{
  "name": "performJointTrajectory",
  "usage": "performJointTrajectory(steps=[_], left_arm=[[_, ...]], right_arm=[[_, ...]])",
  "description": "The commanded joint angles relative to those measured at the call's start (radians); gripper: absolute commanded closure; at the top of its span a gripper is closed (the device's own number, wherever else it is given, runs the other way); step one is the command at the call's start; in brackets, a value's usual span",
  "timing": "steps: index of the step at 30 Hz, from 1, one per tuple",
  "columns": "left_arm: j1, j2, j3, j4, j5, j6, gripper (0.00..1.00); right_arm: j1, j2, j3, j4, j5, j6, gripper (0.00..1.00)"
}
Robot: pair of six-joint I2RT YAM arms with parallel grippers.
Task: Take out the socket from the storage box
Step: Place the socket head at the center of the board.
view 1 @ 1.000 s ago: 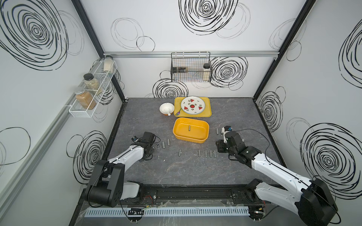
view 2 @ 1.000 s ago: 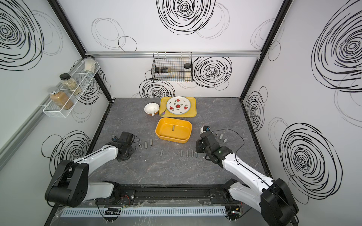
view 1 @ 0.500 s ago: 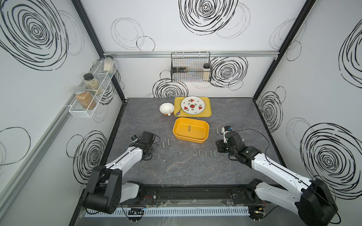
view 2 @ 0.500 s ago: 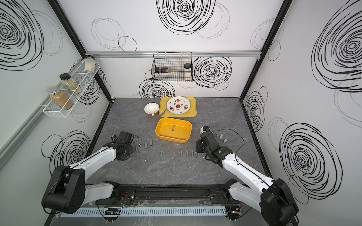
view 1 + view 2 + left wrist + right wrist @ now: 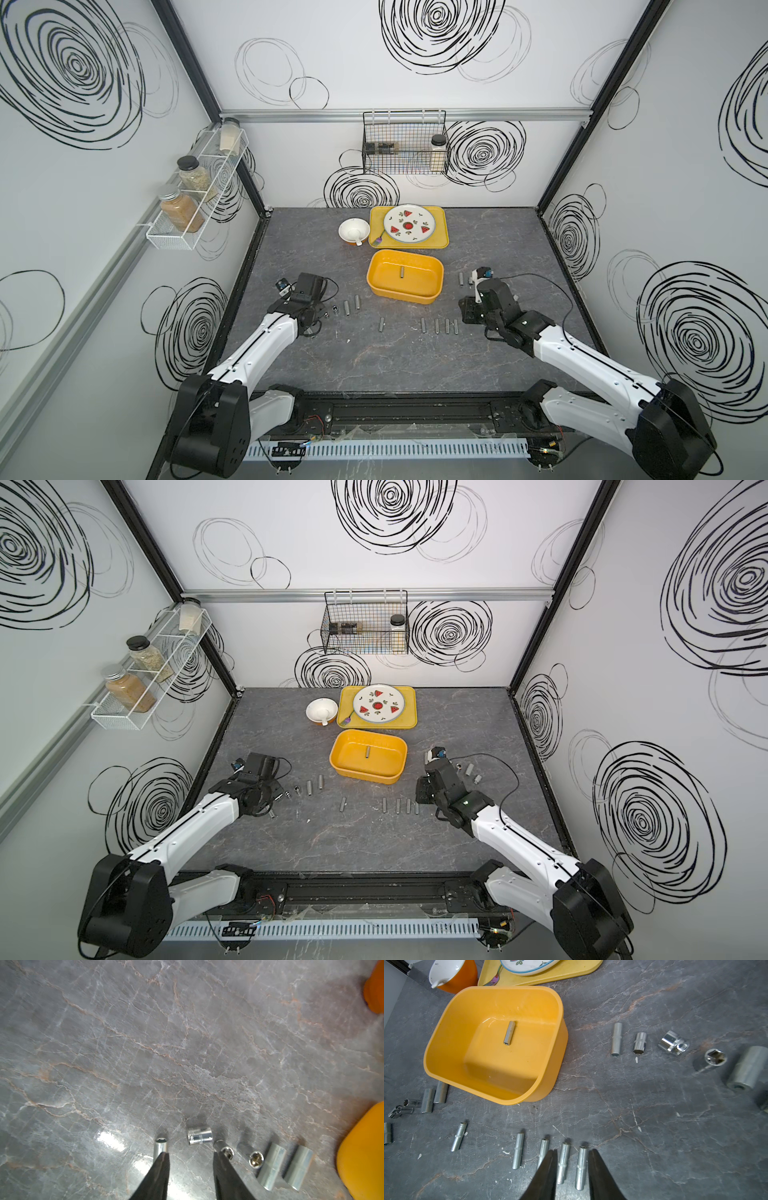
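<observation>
Steel sockets (image 5: 424, 325) loose around the storage box (image 5: 407, 294)

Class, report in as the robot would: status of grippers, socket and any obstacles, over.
Left gripper open, right gripper open, neither holding. One socket lies inside storage box. Nothing covers it.

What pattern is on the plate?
Red watermelon slices on a white plate, best in a top view.
</observation>
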Motion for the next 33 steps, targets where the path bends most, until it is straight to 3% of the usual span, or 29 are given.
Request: performJointTrajectory(steps=[1, 18, 33], left_arm=[[-0.010, -0.022, 0.031, -0.035, 0.001, 0.012, 0.57], [-0.013, -0.063, 0.099, -0.084, 0.016, 0.040, 0.57], [-0.014, -0.145, 0.243, -0.133, 0.064, 0.214, 0.57]], right_arm=[[-0.005, -0.004, -0.003, -0.007, 0.011, -0.008, 0.70], [-0.005, -0.001, 0.016, -0.021, 0.034, -0.013, 0.70], [-0.005, 0.115, 0.157, -0.019, -0.038, -0.036, 0.69]])
